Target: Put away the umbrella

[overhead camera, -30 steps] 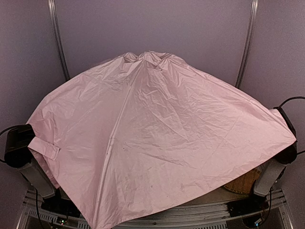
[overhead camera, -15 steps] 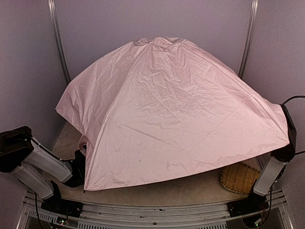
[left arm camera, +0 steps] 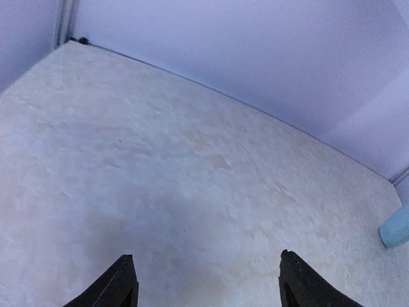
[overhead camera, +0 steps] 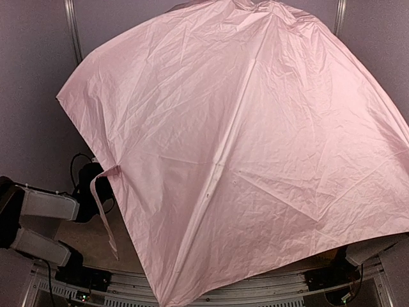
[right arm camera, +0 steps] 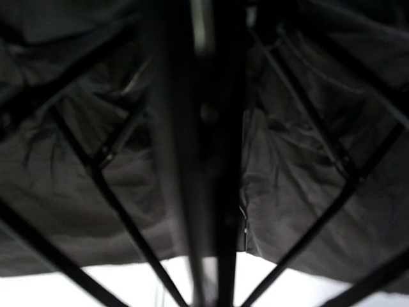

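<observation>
The left arm [overhead camera: 48, 206] holds its jaws wide apart, gripping nothing, above the tabletop [left arm camera: 192, 160]. The open pink umbrella [overhead camera: 243, 147] covers most of the right arm [overhead camera: 369, 251]. I cannot tell whether its jaws grip the shaft [right arm camera: 220, 160].

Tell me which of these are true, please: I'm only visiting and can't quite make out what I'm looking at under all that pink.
1. The umbrella is open, and its pink canopy fills most of the top view. True.
2. The left gripper is holding the umbrella. False: its fingers stand apart over the bare table, with nothing between them.
3. A light-blue cup shows at the right edge of the left wrist view. True.
4. The inside of the umbrella is pink too. False: the right wrist view, from underneath, shows black lining.
</observation>
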